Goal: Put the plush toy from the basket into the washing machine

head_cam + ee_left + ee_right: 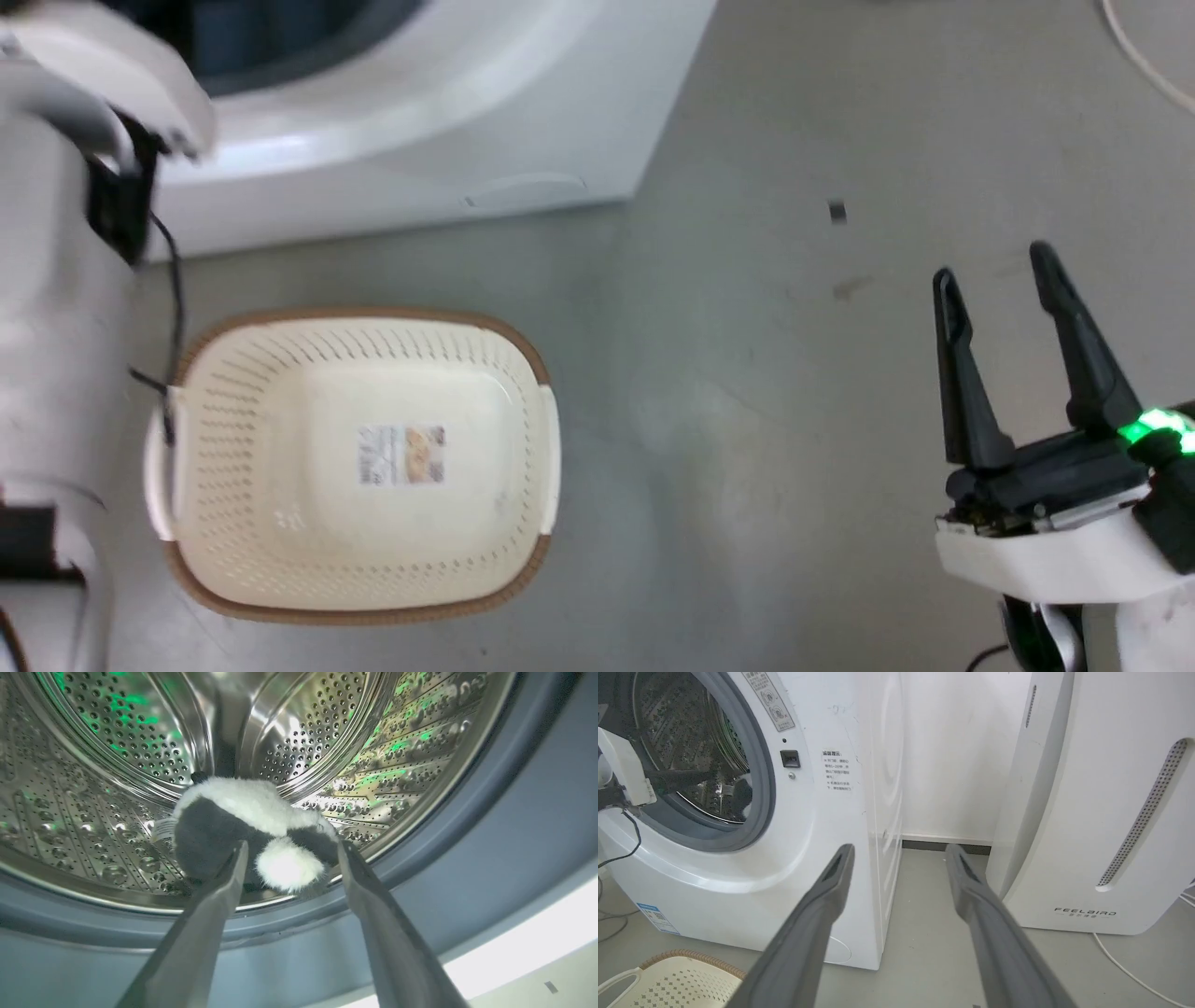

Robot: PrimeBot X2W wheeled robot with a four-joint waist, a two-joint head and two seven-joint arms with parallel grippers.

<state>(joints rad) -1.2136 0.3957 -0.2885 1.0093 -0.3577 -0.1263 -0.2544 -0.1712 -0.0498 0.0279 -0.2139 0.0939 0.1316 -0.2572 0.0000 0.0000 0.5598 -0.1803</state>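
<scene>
Low at centre of the left wrist frame, inside the drum (93, 788): toy (252, 821) near the front lip, left gripper (292, 845) spread and released either side, tips at the fur. Risks dragging the toy back over the gasket (280, 933) should a tip snag fur on withdrawal, being so near the edge. Lower left of the head frame, basket (233, 392) bare on smooth grey floor (747, 392) before the washer (420, 140); lower right, right gripper (992, 261) parted, holding nothing.
</scene>
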